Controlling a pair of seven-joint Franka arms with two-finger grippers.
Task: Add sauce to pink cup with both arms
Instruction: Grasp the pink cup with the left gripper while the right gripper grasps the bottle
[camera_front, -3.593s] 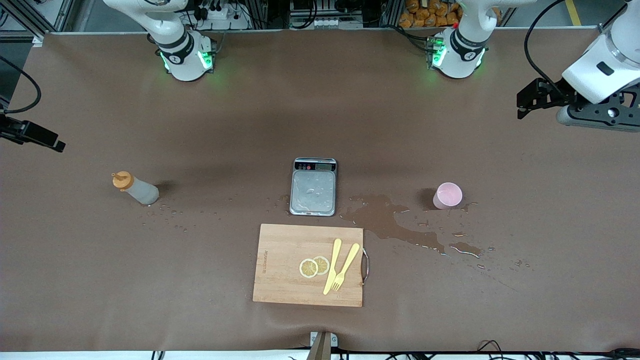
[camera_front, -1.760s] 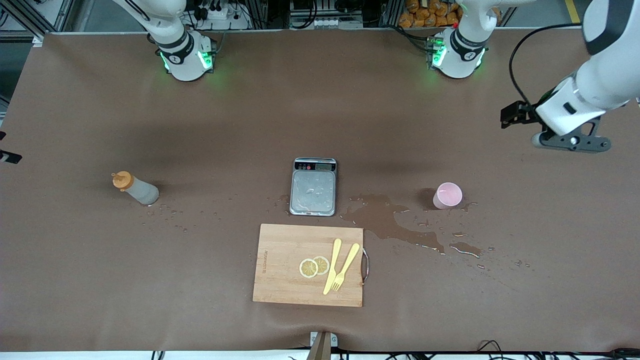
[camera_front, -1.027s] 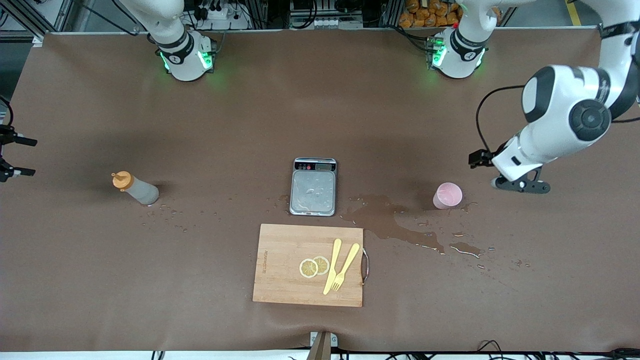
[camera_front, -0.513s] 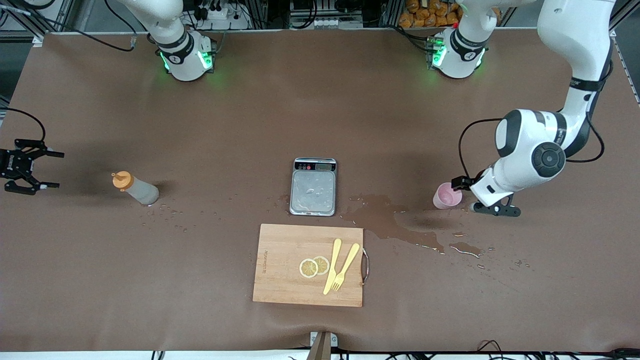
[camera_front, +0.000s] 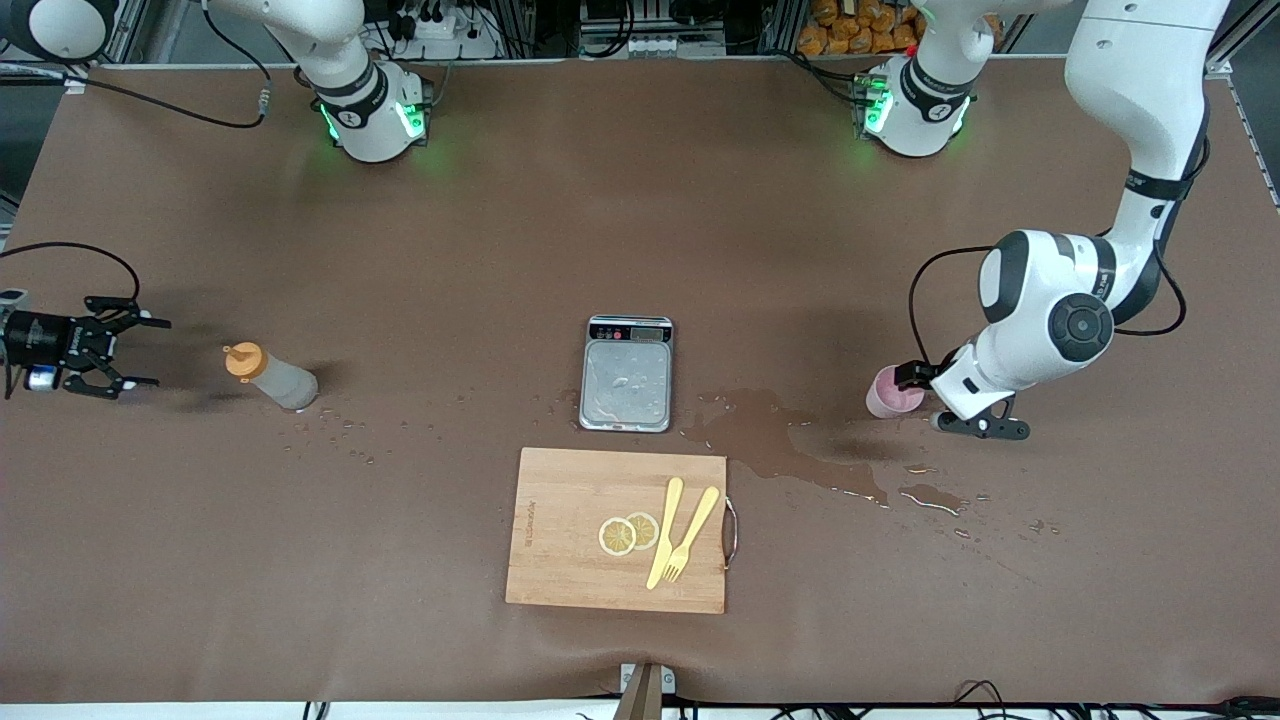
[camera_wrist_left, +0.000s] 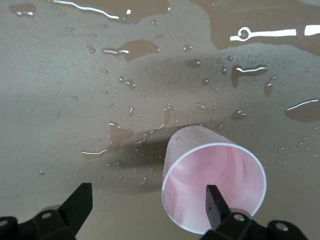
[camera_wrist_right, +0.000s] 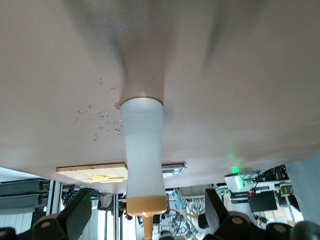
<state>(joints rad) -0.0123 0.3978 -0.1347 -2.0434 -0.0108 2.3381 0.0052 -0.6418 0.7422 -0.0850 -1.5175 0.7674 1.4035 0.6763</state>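
Observation:
The sauce bottle (camera_front: 272, 376), greyish-white with an orange cap, stands upright toward the right arm's end of the table. My right gripper (camera_front: 158, 352) is open beside it, a short gap away. In the right wrist view the bottle (camera_wrist_right: 142, 150) stands in line with the open right gripper (camera_wrist_right: 148, 192). The pink cup (camera_front: 893, 393) stands upright toward the left arm's end. My left gripper (camera_front: 955, 418) is low beside it and open. In the left wrist view the cup (camera_wrist_left: 215, 182) shows empty, with one fingertip (camera_wrist_left: 214, 197) over its rim and the other apart; the left gripper (camera_wrist_left: 148, 190) holds nothing.
A steel scale (camera_front: 627, 373) sits mid-table. Nearer the camera lies a wooden cutting board (camera_front: 560, 540) with lemon slices (camera_front: 628, 533) and a yellow knife and fork (camera_front: 680, 535). A wet puddle (camera_front: 775, 440) spreads between the scale and the cup, and droplets (camera_front: 340, 430) lie by the bottle.
Both arms came in from the table's ends. The left gripper dropped down next to the pink cup. The right gripper moved in toward the bottle. Bottle and cup have not moved.

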